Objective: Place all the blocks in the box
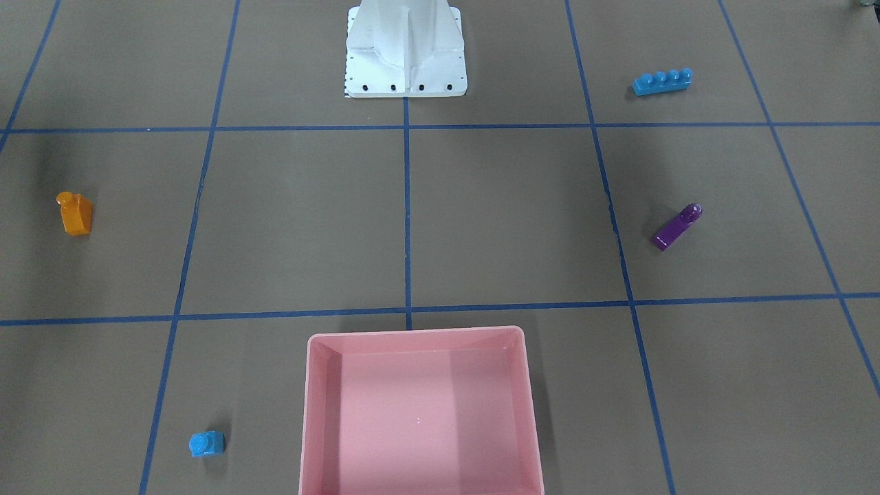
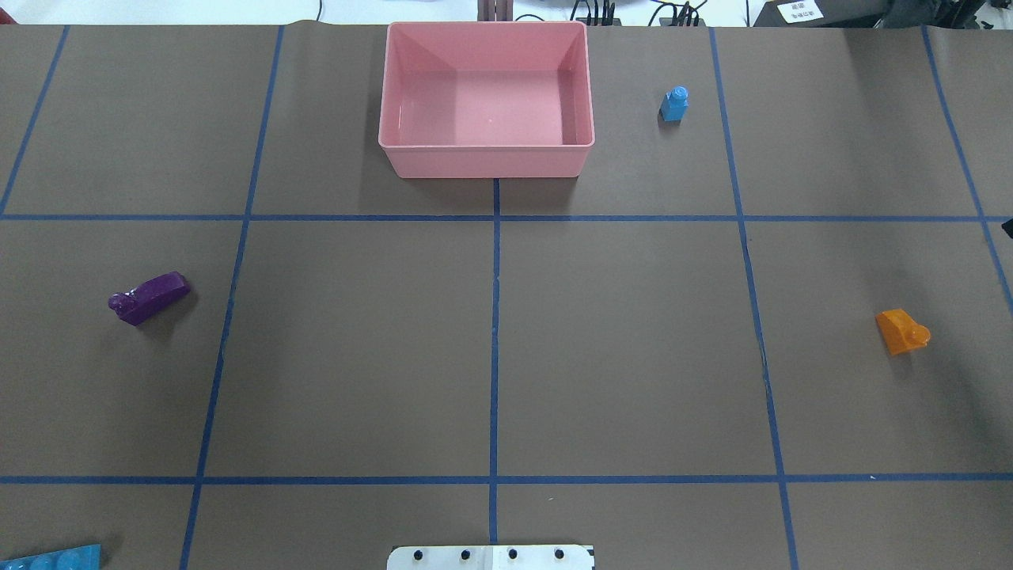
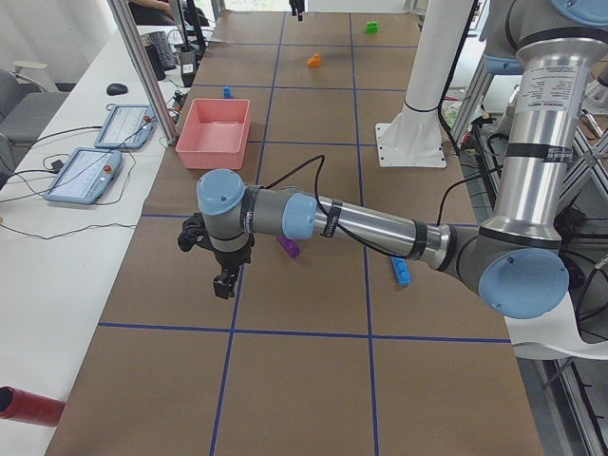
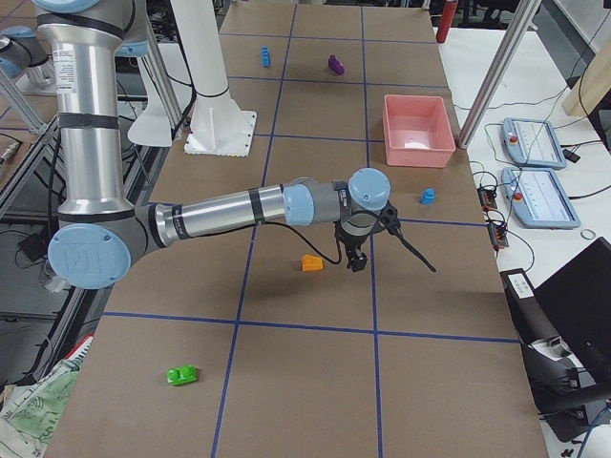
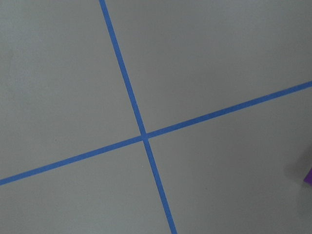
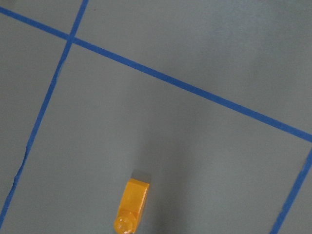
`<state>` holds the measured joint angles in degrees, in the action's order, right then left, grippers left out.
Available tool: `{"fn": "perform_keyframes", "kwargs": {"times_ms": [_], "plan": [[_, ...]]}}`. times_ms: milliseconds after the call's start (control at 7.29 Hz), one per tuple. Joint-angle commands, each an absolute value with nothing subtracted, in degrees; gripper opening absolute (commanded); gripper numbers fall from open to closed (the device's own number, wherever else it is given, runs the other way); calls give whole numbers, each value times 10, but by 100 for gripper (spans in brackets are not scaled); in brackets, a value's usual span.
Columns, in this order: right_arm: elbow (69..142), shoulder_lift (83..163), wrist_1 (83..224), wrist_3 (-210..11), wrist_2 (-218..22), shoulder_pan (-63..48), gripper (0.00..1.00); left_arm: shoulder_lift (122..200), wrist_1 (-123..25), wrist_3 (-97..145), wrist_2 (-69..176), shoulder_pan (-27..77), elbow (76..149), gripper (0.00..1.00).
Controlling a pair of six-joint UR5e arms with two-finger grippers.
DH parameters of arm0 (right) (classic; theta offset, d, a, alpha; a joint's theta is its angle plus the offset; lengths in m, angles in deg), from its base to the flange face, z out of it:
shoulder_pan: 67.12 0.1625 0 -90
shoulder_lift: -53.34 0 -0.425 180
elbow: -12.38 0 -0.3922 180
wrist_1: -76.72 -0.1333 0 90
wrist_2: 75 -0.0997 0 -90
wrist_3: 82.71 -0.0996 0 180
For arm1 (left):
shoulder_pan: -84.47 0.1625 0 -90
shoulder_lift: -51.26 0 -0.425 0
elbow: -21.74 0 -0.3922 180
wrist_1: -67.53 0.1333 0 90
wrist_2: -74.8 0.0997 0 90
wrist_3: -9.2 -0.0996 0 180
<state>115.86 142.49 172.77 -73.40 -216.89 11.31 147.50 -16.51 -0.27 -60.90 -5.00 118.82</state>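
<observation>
The pink box (image 2: 483, 162) stands empty at the table's far middle. The small blue cube (image 2: 674, 104) sits to its right. The orange block (image 2: 902, 331) lies at the right and shows in the right wrist view (image 6: 131, 207). The purple wedge (image 2: 149, 298) lies at the left. The long blue bar (image 2: 51, 560) is at the near left corner. The green block (image 4: 181, 374) lies beyond the robot's right. My left gripper (image 3: 223, 285) hovers near the purple wedge (image 3: 289, 248). My right gripper (image 4: 355, 262) hovers beside the orange block (image 4: 312, 262). I cannot tell whether either is open or shut.
The white metal base (image 2: 491, 556) stands at the near middle edge. Blue tape lines grid the brown table. A side table with teach pendants (image 3: 85, 174), a metal post (image 3: 142, 66) and a red cylinder (image 3: 28, 407) border the far side.
</observation>
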Motion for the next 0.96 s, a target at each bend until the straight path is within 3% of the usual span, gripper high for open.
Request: {"fn": "perform_keyframes", "kwargs": {"times_ms": [0,137,412,549,824], "plan": [[1192,1429,1727,-783,-2112,52,100,1469,-178,12,-635,-50,1189,100],[1197,1437,1707,-829,-2087,30,100,1469,-178,12,-635,-50,1189,100],[1178,1513,1465,-1016,-2061,-37,100,1468,-187,12,-635,-50,1189,100],[1136,1514,1357,-1107,-2061,-64,100,1468,-189,13,-635,-50,1188,100],[1071,1506,1312,-1120,-2056,-96,100,1468,-189,15,-635,-50,1186,100]]}}
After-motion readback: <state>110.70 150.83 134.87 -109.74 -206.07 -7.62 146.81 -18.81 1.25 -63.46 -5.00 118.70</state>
